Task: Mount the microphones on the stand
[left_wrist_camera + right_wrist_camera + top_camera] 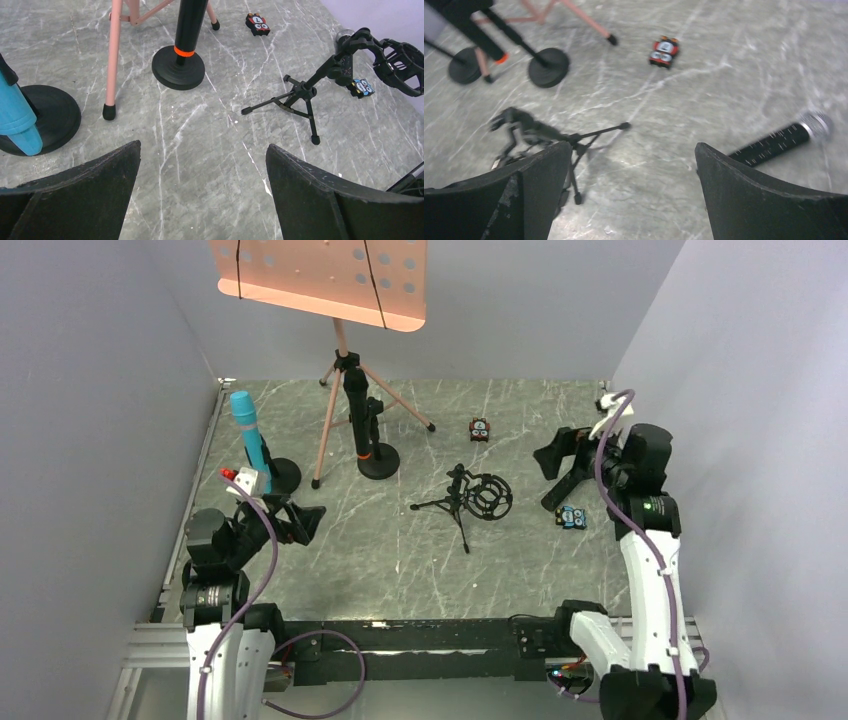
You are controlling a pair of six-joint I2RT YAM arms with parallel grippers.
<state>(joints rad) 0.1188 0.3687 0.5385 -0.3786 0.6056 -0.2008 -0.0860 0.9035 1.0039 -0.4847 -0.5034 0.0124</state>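
Note:
The cyan-blue microphone (245,428) stands upright in a round-based stand (282,476) at the left; it also shows in the left wrist view (17,120). The black microphone with the orange ring (358,415) stands upright in a second round-based stand (379,462), also seen from the left wrist (189,25). The black microphone with the silver mesh head (776,142) lies flat on the table partly beneath my right gripper (634,150); in the top view its head is hidden. A small tripod stand with a shock mount (472,498) is empty. Both my right gripper (552,472) and my left gripper (303,522) are open and empty.
A pink music stand (330,280) on tripod legs stands at the back. A red toy block (480,429) lies right of centre, and a blue toy block (571,517) lies under the right arm. Grey walls close in both sides.

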